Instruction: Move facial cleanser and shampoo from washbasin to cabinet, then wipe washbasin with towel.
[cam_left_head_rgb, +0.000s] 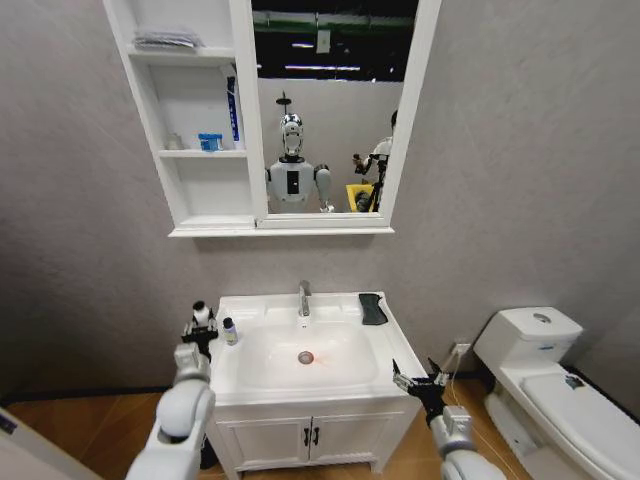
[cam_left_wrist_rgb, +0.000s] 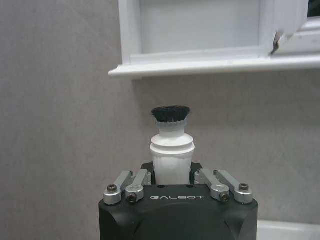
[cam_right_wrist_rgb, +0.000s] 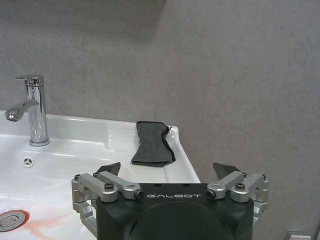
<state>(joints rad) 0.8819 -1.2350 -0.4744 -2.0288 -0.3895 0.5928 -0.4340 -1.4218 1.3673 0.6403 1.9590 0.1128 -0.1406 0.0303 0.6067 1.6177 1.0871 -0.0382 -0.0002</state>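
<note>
left gripper (cam_left_head_rgb: 201, 327): at the washbasin's left edge, closed around the white bottle (cam_left_wrist_rgb: 171, 157), which stands upright between the fingers (cam_left_wrist_rgb: 135, 181); wrist view shows a black bristly top on it, with the cabinet's underside above
right gripper (cam_left_head_rgb: 418, 383): hanging off the basin's front right corner, fingers spread wide, holding nothing
washbasin (cam_left_head_rgb: 375, 347): white, chrome tap (cam_left_head_rgb: 304, 298) at the back centre, red-ringed drain (cam_left_head_rgb: 306, 357) in the bowl, reddish smear around the drain in the right wrist view
second bottle (cam_left_head_rgb: 230, 331): pale with black cap, upright on the basin's left ledge, just beside the left gripper
towel (cam_left_head_rgb: 373, 308): dark grey, folded, on the basin's back right corner, well apart from the right gripper
cabinet (cam_left_head_rgb: 190, 130): three open shelves left of the mirror (cam_left_head_rgb: 325, 110); blue tub and tall blue tube on the middle shelf, pale folded cloth on top shelf
</note>
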